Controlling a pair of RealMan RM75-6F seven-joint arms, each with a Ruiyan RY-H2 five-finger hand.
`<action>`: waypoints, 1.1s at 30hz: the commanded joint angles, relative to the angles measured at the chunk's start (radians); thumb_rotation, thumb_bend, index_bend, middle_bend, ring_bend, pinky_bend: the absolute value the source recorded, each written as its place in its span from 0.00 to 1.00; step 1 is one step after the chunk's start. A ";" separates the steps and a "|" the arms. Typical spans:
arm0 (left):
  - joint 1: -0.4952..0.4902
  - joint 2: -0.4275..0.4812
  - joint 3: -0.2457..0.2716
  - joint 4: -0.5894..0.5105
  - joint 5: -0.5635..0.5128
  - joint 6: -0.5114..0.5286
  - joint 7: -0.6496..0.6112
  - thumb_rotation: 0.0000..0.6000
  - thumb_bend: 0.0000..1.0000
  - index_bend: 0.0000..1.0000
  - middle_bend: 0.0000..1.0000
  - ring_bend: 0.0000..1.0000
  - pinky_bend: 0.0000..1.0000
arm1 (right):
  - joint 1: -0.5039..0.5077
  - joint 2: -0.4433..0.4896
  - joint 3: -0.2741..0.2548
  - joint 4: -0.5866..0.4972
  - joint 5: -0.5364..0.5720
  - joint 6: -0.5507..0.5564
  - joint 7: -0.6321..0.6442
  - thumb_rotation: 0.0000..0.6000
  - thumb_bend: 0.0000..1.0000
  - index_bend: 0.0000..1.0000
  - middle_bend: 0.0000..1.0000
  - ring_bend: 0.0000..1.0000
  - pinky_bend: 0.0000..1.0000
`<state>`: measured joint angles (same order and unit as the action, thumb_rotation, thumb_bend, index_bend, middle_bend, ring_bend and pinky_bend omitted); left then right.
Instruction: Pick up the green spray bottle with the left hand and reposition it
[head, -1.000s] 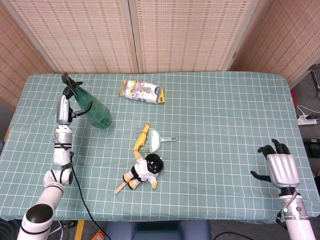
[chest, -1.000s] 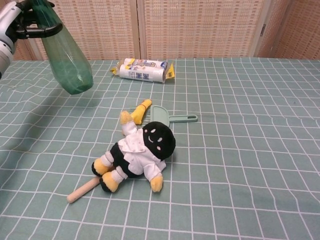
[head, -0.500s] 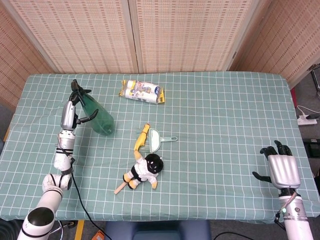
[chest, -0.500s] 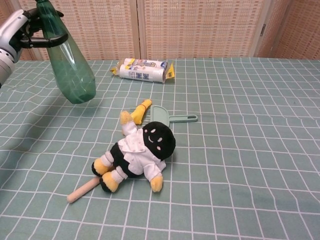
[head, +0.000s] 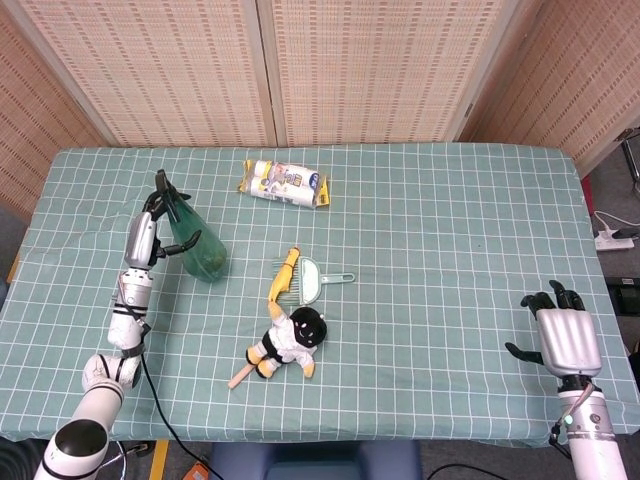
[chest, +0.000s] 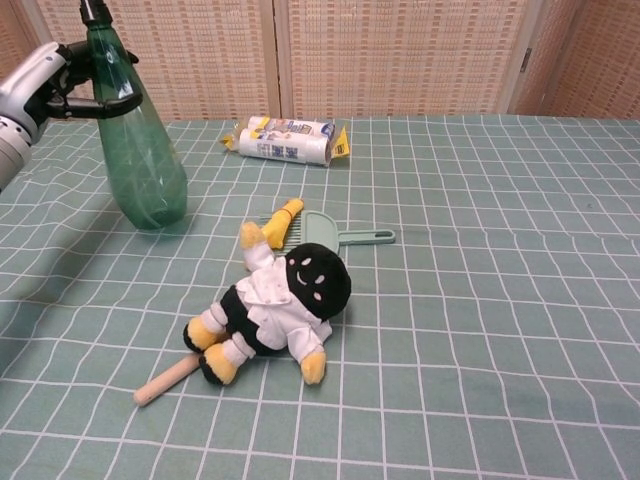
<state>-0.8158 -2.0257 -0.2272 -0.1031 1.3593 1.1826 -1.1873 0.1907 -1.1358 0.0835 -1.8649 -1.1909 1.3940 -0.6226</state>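
The green spray bottle (head: 198, 245) (chest: 142, 160) stands nearly upright at the left of the table, its base at or just above the cloth. My left hand (head: 146, 236) (chest: 50, 85) grips it around the neck, just below the black nozzle. My right hand (head: 562, 335) hangs near the table's right edge, fingers apart and holding nothing; the chest view does not show it.
A plush doll in white (head: 290, 340) (chest: 275, 312) lies at the middle on a wooden stick. A mint dustpan brush (head: 310, 279) (chest: 330, 231) and a yellow item lie behind it. A wrapped roll pack (head: 285, 184) (chest: 288, 140) lies at the back.
My left hand has brought the bottle down and to the right, tipping it from a slant to nearly upright. The right hand has barely moved.
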 joint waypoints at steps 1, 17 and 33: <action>0.010 0.002 0.010 -0.002 0.007 -0.001 -0.016 1.00 0.28 0.32 0.57 0.29 0.08 | 0.000 -0.003 -0.001 -0.002 0.002 0.005 -0.009 1.00 0.00 0.36 0.32 0.11 0.20; 0.033 0.018 0.028 -0.007 0.016 0.003 -0.105 1.00 0.21 0.00 0.34 0.16 0.05 | 0.006 -0.011 -0.001 -0.009 0.018 0.016 -0.038 1.00 0.00 0.36 0.33 0.11 0.21; 0.058 0.050 0.039 -0.020 0.025 0.044 -0.184 1.00 0.20 0.00 0.34 0.16 0.05 | 0.010 -0.014 -0.004 -0.003 0.008 0.017 -0.027 1.00 0.00 0.36 0.33 0.11 0.21</action>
<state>-0.7594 -1.9778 -0.1897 -0.1222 1.3825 1.2246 -1.3690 0.2008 -1.1502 0.0798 -1.8677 -1.1829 1.4113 -0.6496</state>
